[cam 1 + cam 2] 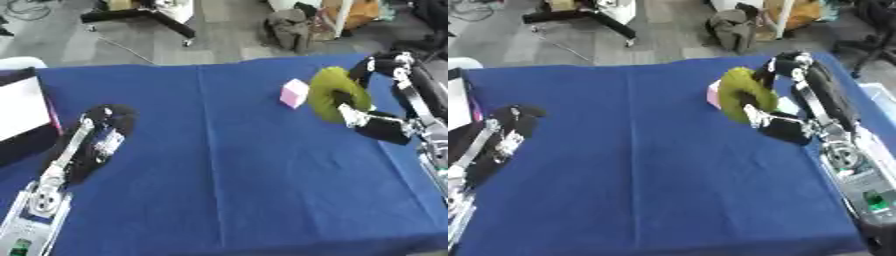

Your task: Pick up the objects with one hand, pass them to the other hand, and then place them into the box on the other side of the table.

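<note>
Right hand curls around the olive-green ring-shaped object, beside a pink cube; left hand hovers open over the blue-clothed surface.

Right hand around olive ring, beside pink cube

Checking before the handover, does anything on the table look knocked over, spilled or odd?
Nothing stands out. The right hand holds the yellow-green ring upright, the pink block sits beside it, and the left hand is raised over the blue cloth.

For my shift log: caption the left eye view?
Right hand grips olive-green ring beside pink cube; left hand hovers open.
</note>
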Robot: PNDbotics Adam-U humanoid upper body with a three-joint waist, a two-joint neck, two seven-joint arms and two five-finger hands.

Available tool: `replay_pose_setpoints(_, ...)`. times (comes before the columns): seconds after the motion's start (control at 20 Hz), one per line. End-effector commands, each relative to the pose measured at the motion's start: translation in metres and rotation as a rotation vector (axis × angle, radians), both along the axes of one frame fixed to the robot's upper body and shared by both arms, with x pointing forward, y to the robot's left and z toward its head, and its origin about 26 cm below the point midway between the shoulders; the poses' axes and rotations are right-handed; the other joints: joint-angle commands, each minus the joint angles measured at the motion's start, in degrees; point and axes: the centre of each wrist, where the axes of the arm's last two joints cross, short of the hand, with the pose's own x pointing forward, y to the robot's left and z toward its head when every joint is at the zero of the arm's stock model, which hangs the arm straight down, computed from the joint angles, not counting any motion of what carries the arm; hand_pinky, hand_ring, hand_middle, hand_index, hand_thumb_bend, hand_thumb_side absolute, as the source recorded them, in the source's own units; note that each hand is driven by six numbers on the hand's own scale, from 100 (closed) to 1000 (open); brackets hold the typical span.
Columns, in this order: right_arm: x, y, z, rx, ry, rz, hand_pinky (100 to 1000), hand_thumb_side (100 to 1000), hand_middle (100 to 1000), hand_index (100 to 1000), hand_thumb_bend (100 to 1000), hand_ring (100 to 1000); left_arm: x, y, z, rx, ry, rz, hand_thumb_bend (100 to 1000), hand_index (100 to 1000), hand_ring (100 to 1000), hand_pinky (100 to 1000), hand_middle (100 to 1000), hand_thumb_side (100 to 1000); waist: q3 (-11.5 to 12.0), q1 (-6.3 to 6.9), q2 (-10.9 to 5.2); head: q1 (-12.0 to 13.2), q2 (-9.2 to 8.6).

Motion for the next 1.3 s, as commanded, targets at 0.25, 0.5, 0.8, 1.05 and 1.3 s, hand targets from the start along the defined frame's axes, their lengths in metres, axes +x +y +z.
replay_pose_setpoints(0.25,0.003,0.037,0.022,0.013,-0.066,0.276,695,100,321,202,100,608,0.011,-0.027,0.018,0.012,0.003,-0.168,412,739,878,847,703,895,0.48,0.12,-0.81,0.02,-0.14)
replay_pose_setpoints(0.5,0.004,0.057,0.027,-0.009,-0.075,0.407,695,100,322,203,100,603,0.016,-0.043,0.023,0.026,0.033,-0.270,431,738,875,847,700,906,1.04,0.15,-0.71,-0.23,-0.14)
replay_pose_setpoints(0.8,0.004,0.076,0.033,-0.028,-0.081,0.538,692,100,322,202,100,597,0.016,-0.061,0.037,0.046,0.054,-0.432,465,734,874,848,696,901,1.72,0.05,-0.45,-0.87,-0.14)
replay_pose_setpoints(1.05,0.004,0.084,0.036,-0.035,-0.076,0.603,688,100,322,201,100,592,0.011,-0.073,0.055,0.056,0.056,-0.561,510,733,876,850,698,876,2.08,-0.10,-0.25,-1.34,-0.14)
replay_pose_setpoints(1.3,0.003,0.088,0.037,-0.034,-0.069,0.642,685,100,321,201,100,589,0.005,-0.083,0.067,0.072,0.071,-0.670,543,736,885,853,710,868,2.23,-0.26,-0.04,-1.87,-0.14)
